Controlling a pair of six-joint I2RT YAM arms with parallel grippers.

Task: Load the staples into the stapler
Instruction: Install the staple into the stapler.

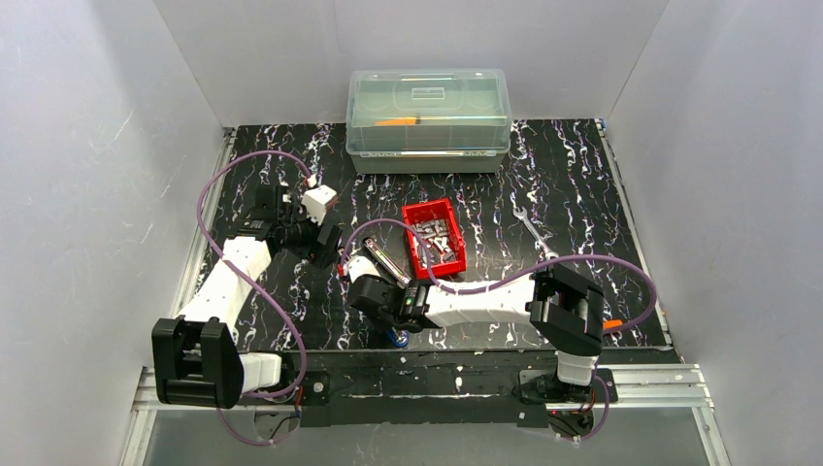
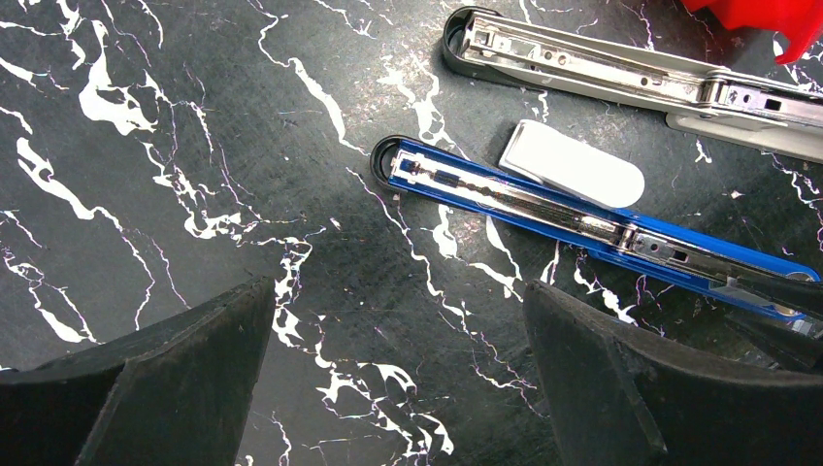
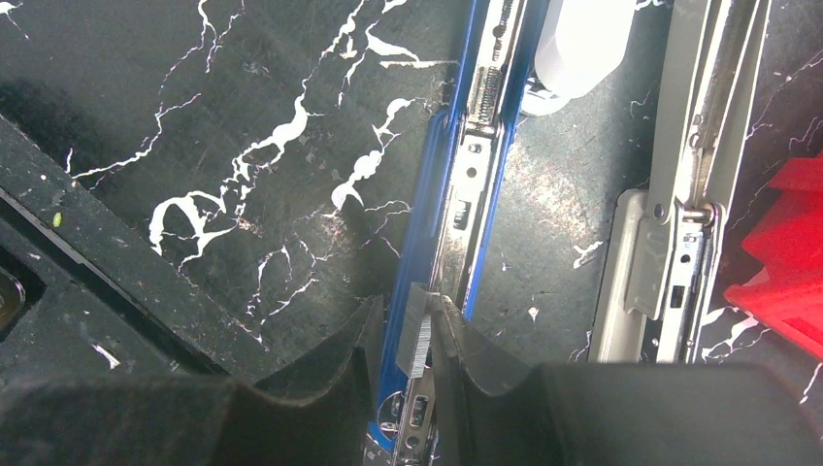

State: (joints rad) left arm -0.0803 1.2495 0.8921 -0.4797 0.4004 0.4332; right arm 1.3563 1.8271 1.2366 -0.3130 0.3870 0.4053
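A blue stapler (image 2: 543, 209) lies opened flat on the black marbled table, its metal channel facing up; it also shows in the right wrist view (image 3: 464, 184). My right gripper (image 3: 406, 325) is shut on a short grey strip of staples (image 3: 419, 335), held on edge just above the channel's near end. More staples (image 1: 435, 238) lie in a red bin (image 1: 409, 231). My left gripper (image 2: 398, 388) is open and empty, hovering over bare table to the left of the blue stapler. In the top view my right gripper (image 1: 390, 313) is low at front centre.
A grey stapler (image 2: 621, 73), also opened flat, lies beside the blue one, between it and the red bin (image 3: 791, 267). A white oval piece (image 2: 573, 165) lies between the two staplers. A clear lidded box (image 1: 429, 116) stands at the back. A wrench (image 1: 534, 233) lies right of the bin.
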